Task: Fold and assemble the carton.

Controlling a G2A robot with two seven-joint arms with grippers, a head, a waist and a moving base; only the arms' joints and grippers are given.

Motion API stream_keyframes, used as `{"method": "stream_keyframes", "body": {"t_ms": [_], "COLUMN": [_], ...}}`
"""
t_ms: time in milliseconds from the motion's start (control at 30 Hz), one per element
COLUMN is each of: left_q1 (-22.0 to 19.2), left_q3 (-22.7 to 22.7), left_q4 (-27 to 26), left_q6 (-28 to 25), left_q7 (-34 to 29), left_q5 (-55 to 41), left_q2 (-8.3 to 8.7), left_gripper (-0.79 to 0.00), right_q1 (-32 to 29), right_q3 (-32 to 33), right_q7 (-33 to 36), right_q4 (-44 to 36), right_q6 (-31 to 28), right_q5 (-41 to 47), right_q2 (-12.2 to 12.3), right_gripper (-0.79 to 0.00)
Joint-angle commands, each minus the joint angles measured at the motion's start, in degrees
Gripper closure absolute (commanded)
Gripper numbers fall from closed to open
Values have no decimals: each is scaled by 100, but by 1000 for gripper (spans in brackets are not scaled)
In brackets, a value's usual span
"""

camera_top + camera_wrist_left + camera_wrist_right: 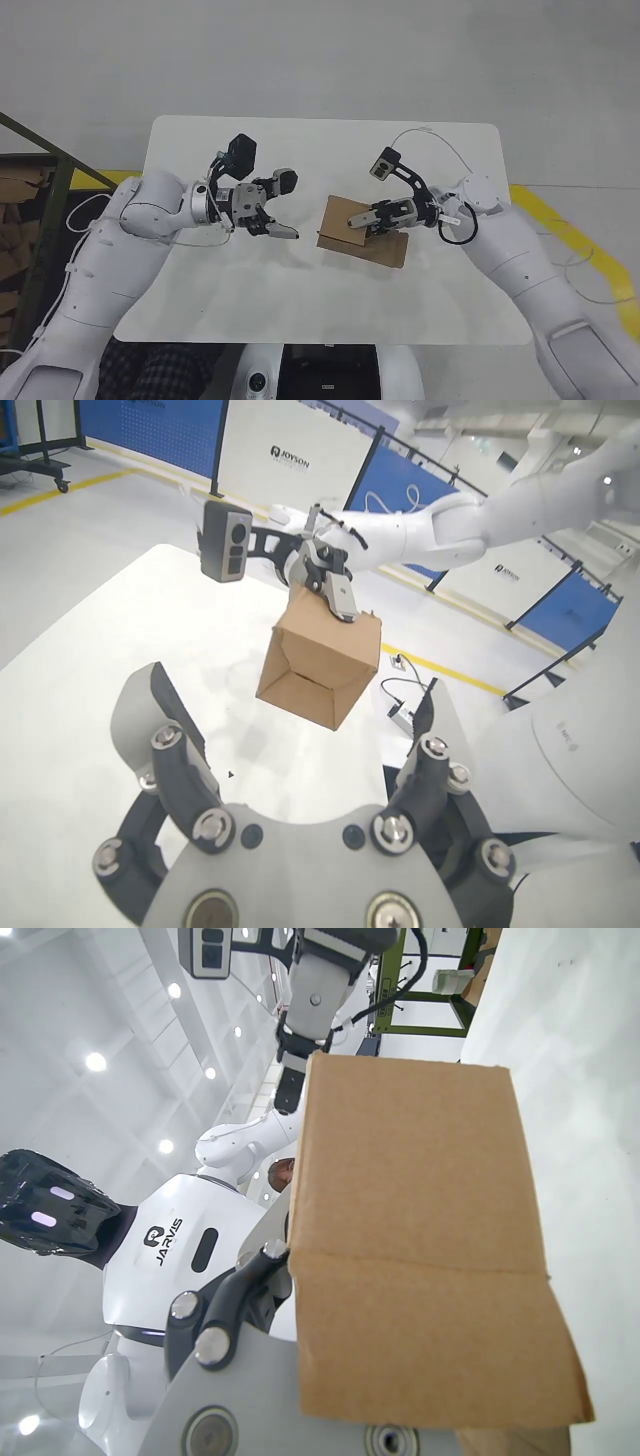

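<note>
Carton (pixel 320 660) hangs pinched by one wall edge in the right claw (pixel 345 612), open end facing the left claw (pixel 283 207) that's spread wide and empty nearby, and I'd guess it's light but crushable, so grab near a folded corner.

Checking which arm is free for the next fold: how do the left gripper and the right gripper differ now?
The left gripper has its jaws spread wide and holds nothing; the right gripper has its jaws shut on a wall of the carton. The left gripper stands apart from the carton, facing its open end; the right gripper touches it. Both are over the white table.
</note>
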Motion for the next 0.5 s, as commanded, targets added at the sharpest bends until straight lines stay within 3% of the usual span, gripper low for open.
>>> {"method": "stream_keyframes", "body": {"t_ms": [0,167,467], "left_q1": [22,24,24], "left_q3": [57,174,174], "left_q4": [-146,-311,-311], "left_q6": [0,0,0], "left_q7": [202,1701,1701], "left_q5": [499,1927,1927], "left_q2": [40,141,141], "left_gripper": [-785,-785,-785], "right_q1": [3,-11,-16], "right_q3": [14,94,112], "right_q7": [0,-28,-50], "right_q4": [-35,-115,-113], "right_q6": [0,-28,-50], "right_q5": [-28,-76,-83], "right_q2": [0,3,4], "right_gripper": [0,0,0]}}
